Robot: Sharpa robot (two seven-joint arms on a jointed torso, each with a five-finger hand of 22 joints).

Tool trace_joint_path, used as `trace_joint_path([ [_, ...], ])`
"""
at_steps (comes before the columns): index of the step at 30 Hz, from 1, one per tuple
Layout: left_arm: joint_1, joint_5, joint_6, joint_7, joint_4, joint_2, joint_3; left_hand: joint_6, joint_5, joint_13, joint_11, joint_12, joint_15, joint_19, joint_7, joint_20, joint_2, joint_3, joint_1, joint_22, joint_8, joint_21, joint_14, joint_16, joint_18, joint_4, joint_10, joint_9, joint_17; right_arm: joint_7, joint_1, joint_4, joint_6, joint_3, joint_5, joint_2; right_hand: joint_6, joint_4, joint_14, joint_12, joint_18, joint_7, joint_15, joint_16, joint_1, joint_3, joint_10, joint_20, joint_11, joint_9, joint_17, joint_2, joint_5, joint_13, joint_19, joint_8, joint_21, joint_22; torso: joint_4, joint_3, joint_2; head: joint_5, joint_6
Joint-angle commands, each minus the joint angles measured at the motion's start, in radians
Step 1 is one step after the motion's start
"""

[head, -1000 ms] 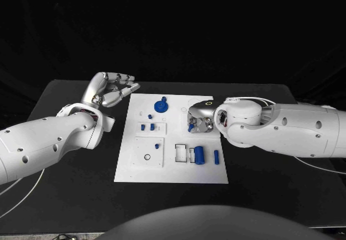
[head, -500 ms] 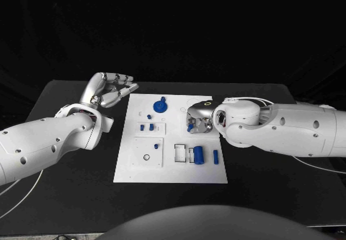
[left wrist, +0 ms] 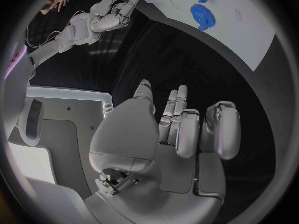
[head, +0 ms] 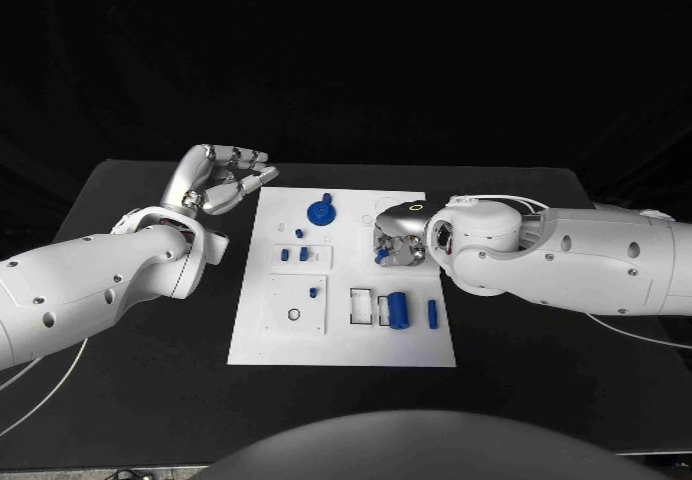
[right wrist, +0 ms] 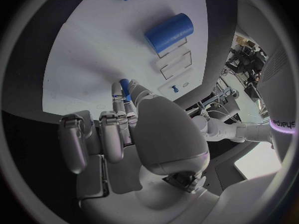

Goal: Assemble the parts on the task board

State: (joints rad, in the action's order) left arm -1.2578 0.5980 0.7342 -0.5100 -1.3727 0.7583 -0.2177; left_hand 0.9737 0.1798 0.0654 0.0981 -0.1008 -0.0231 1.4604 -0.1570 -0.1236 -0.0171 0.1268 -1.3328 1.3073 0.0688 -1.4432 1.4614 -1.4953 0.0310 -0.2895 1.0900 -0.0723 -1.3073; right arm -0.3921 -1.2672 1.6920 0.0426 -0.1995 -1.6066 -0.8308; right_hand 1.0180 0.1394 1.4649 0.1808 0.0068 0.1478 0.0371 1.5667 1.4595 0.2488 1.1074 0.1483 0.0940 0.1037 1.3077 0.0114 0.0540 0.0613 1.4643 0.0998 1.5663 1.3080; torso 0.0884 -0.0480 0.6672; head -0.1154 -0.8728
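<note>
At the centre of the black table (head: 144,380) lies the white task board (head: 346,345). Over its 2 o'clock area the right hand (head: 400,238) hangs, fingertips (right wrist: 118,91) pinching a small blue part (right wrist: 124,86) above the board surface; the part shows as a blue sliver (head: 382,256) at the hand's lower edge in the head view. Off the board's 10 o'clock corner, above bare table, the left hand (head: 219,178) is raised with its fingers (left wrist: 187,132) curled in toward the palm and nothing in them. A blue gear (head: 323,212) sits on the board near 12 o'clock, just beside the right hand. Toward 5 o'clock a thick blue cylinder (head: 398,311) lies with a thinner blue pin (head: 433,313) just to its right. Small blue pegs (head: 294,254) stand in the panel at the board's 10 o'clock area.
</note>
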Motion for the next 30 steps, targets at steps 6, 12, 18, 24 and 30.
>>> trace_joint_path([
  [6, 0.000, 0.004, -0.012, -0.007, -0.002, -0.002, 0.001, 0.004, 0.003, -0.001, 0.000, -0.005, -0.001, 0.036, 0.000, -0.002, -0.009, 0.007, 0.002, 0.222, -0.001, 0.004, 0.081, 0.004, 0.000, -0.002, 0.006, -0.001, -0.178, 0.001, 0.002, 0.003, 0.018, -0.001, -0.011, 0.000, 0.005, 0.003, 0.106, -0.010, -0.007, 0.004, -0.003, 0.004, 0.002, 0.005, 0.009, -0.005, 0.002, 0.000, 0.263, -0.008, -0.003, -0.001, 0.106, 0.003, 0.004, 0.263, 0.0006, 0.0000, 0.000, 0.000, 0.000],
  [12, 0.000, 0.004, -0.011, -0.006, -0.002, -0.001, 0.001, 0.004, 0.003, -0.001, 0.000, -0.005, -0.001, 0.036, 0.000, -0.002, -0.009, 0.007, 0.002, 0.222, -0.001, 0.004, 0.081, 0.004, 0.000, -0.002, 0.006, -0.001, -0.178, 0.004, 0.002, 0.003, 0.028, -0.001, -0.010, -0.001, 0.021, 0.002, 0.106, -0.023, -0.007, -0.003, -0.007, 0.004, 0.009, 0.021, 0.024, -0.006, -0.004, 0.001, 0.263, 0.001, -0.003, -0.001, 0.106, 0.005, 0.004, 0.263, 0.0011, -0.0003, 0.000, 0.000, 0.000],
  [18, 0.000, 0.004, -0.011, -0.006, -0.002, -0.001, 0.001, 0.004, 0.003, -0.001, 0.000, -0.005, -0.001, 0.036, 0.000, -0.002, -0.009, 0.007, 0.002, 0.222, -0.001, 0.004, 0.081, 0.004, 0.000, -0.002, 0.006, -0.001, -0.178, 0.009, 0.002, 0.003, 0.036, -0.001, -0.008, -0.003, 0.054, -0.002, 0.106, -0.039, -0.007, -0.020, -0.024, 0.004, 0.018, 0.038, 0.050, -0.020, -0.017, 0.006, 0.263, 0.008, -0.003, -0.001, 0.106, 0.016, 0.004, 0.263, 0.0003, -0.0007, -0.001, 0.001, 0.000],
  [24, 0.000, 0.004, -0.011, -0.006, -0.003, -0.001, 0.001, 0.004, 0.003, -0.001, 0.000, -0.005, -0.001, 0.036, 0.000, -0.002, -0.009, 0.007, 0.002, 0.222, -0.001, 0.004, 0.081, 0.004, 0.000, -0.002, 0.006, -0.001, -0.178, 0.012, 0.002, 0.002, 0.057, -0.001, 0.003, -0.009, 0.062, -0.002, 0.106, -0.049, -0.007, -0.025, -0.031, 0.004, 0.018, 0.042, 0.056, -0.027, -0.021, 0.007, 0.263, 0.009, -0.004, -0.001, 0.106, 0.017, 0.004, 0.263, 0.0005, -0.0003, -0.001, 0.001, 0.000],
  [30, 0.000, 0.004, -0.010, -0.005, -0.004, 0.002, 0.001, 0.004, 0.003, -0.001, 0.000, -0.005, -0.001, 0.036, 0.000, -0.002, -0.009, 0.007, 0.002, 0.222, -0.001, 0.004, 0.081, 0.004, 0.000, -0.002, 0.006, -0.001, -0.178, 0.018, 0.003, 0.005, 0.090, -0.001, 0.019, -0.018, 0.063, -0.001, 0.106, -0.052, -0.007, -0.025, -0.031, 0.004, 0.017, 0.042, 0.056, -0.028, -0.021, 0.007, 0.263, 0.008, -0.004, -0.001, 0.106, 0.017, 0.004, 0.263, 0.0006, 0.0000, -0.001, 0.002, 0.000],
])
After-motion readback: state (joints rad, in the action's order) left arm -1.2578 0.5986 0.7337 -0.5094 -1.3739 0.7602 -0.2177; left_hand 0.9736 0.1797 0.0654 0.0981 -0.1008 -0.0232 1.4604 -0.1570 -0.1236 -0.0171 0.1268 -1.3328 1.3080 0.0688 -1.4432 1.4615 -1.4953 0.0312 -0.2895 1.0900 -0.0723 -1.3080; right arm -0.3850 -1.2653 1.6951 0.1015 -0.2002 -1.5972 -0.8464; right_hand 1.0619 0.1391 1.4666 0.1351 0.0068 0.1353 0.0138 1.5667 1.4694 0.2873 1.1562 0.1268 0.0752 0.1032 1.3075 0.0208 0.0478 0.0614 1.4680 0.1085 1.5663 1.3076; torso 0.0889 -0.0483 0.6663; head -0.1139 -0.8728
